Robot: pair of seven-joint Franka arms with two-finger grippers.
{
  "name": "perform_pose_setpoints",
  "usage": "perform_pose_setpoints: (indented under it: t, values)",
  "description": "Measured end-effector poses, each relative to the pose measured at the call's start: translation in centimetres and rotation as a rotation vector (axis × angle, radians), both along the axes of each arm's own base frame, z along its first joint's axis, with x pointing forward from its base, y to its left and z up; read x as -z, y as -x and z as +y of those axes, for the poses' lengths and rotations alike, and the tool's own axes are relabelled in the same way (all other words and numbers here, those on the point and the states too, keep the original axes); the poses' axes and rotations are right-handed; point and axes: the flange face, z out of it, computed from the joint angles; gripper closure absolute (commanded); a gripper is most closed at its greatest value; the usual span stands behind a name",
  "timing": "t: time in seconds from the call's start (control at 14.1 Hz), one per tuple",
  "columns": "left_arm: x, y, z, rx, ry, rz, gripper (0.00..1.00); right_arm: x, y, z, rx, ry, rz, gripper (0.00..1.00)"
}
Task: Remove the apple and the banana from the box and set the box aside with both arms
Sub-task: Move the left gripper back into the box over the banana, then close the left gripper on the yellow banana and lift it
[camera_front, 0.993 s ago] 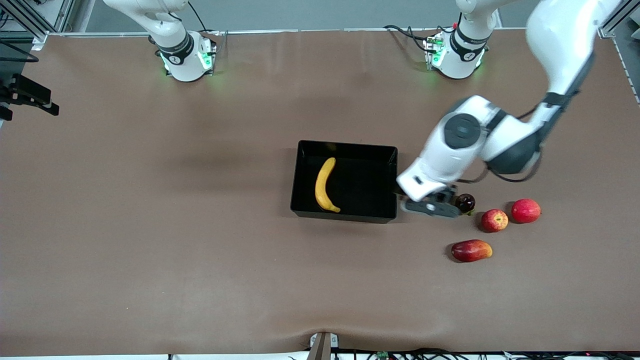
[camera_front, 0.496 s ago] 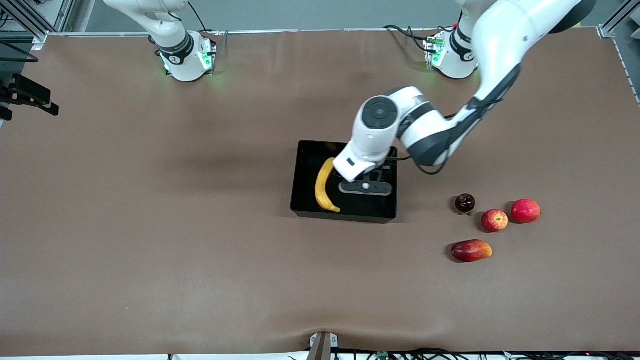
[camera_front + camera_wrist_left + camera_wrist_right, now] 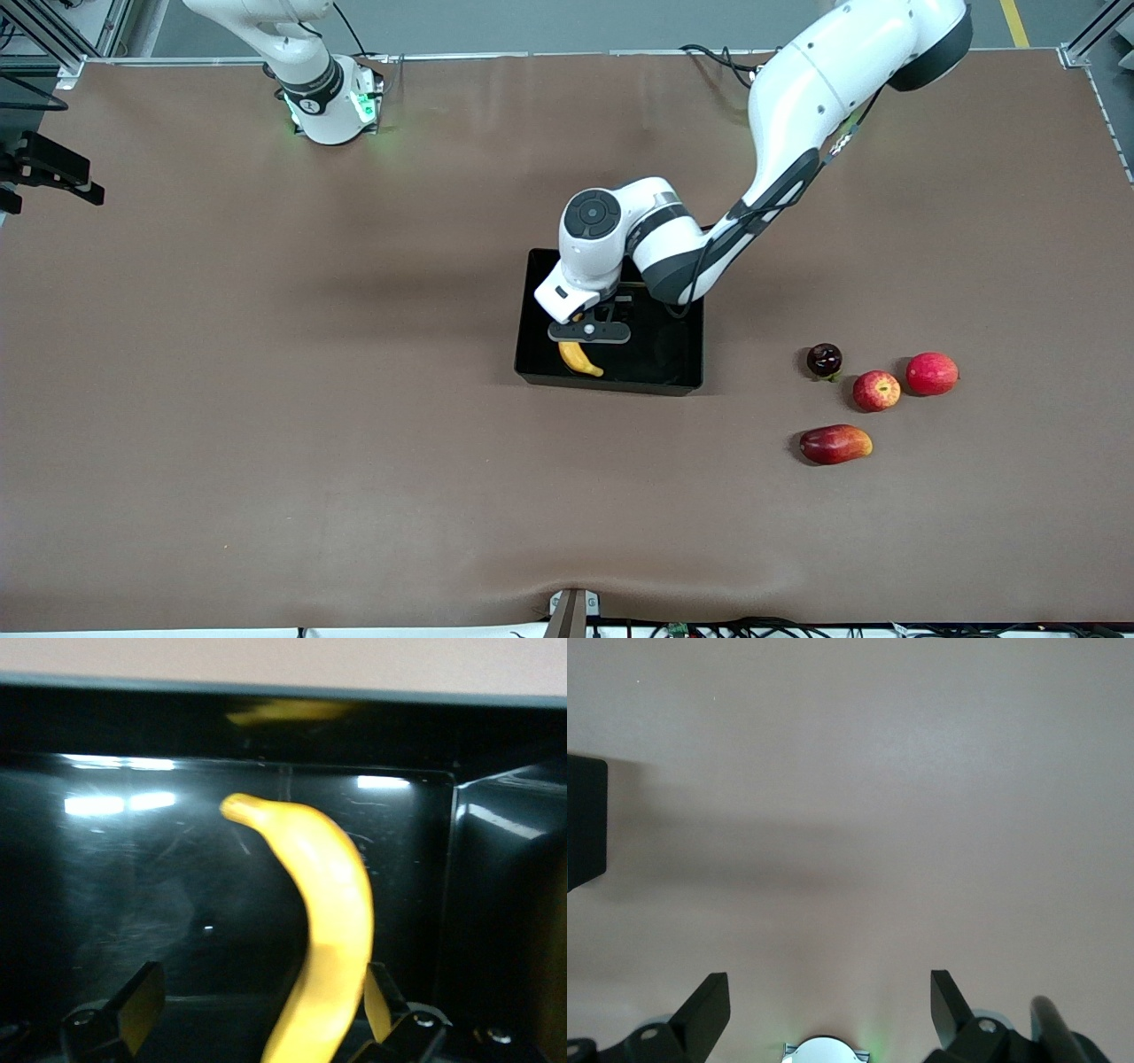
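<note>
Brown table, grey floor, perhaps metal framing at corners

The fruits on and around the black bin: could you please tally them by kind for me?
Long curved yellow banana, in the black rectangular plastic bin: 1
Round red apples: 2
Oblong red-yellow mango: 1
Small dark glossy cherry-like fruit: 1
Total: 5

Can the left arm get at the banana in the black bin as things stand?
Probably yes. The left gripper hangs open inside the black bin, right over the banana, which lies uncovered between the jaws. The bin's low walls don't block it.
</note>
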Motion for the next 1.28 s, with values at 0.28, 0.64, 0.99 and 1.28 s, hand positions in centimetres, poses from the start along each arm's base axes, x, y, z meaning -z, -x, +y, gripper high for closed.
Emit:
perform_pose_setpoints:
  t: [0.28,0.64,0.99,1.28]
  values:
    - [3.4,1.4,-1.4,-0.032,0.013,0.003,0.0,0.0,0.0,0.0,0.0,0.0,0.0,0.0]
    - [6.9,2.8,-2.2,-0.032,-0.01,0.007,1.0,0.0,0.0,0.0,0.0,0.0,0.0,0.0]
    - [5.6,2.1,-2.6,-0.038,0.006,-0.013,1.0,0.0,0.0,0.0,0.0,0.0,0.0,0.0]
    - [3.5,1.0,-2.3,-0.051,-0.003,-0.037,1.0,0.0,0.0,0.0,0.0,0.0,0.0,0.0]
